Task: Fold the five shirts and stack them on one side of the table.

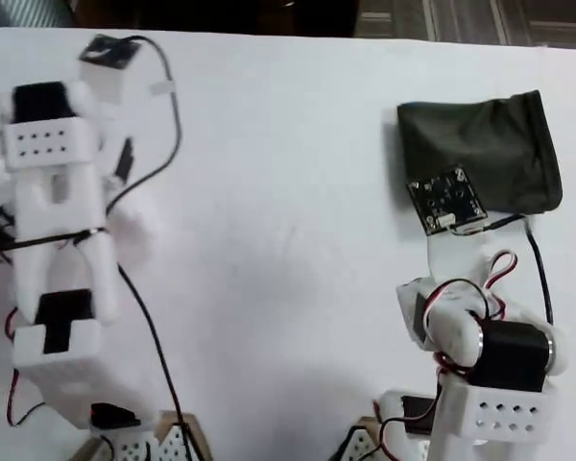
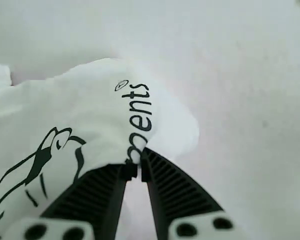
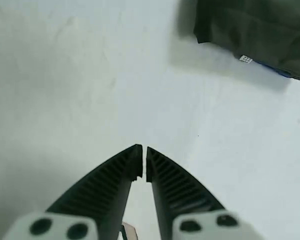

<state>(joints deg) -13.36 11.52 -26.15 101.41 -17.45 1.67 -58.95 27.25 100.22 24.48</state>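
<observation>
A white shirt point(image 2: 90, 115) with black print lies crumpled on the white table. My left gripper point(image 2: 139, 167) is shut on its edge, and the cloth drapes over the fingertips. The left arm point(image 1: 53, 192) stands at the table's left side. A folded dark green shirt point(image 1: 485, 149) rests at the far right, with a blue edge point(image 3: 277, 70) showing under it. My right gripper point(image 3: 144, 162) hovers over bare table short of the green shirt point(image 3: 255, 30), shut with nothing in it. The right arm point(image 1: 490, 355) is at the near right.
The white table point(image 1: 288, 192) stretches between the two arms. Black cables point(image 1: 154, 327) trail from the left arm toward the front edge. The arm bases stand at the near edge.
</observation>
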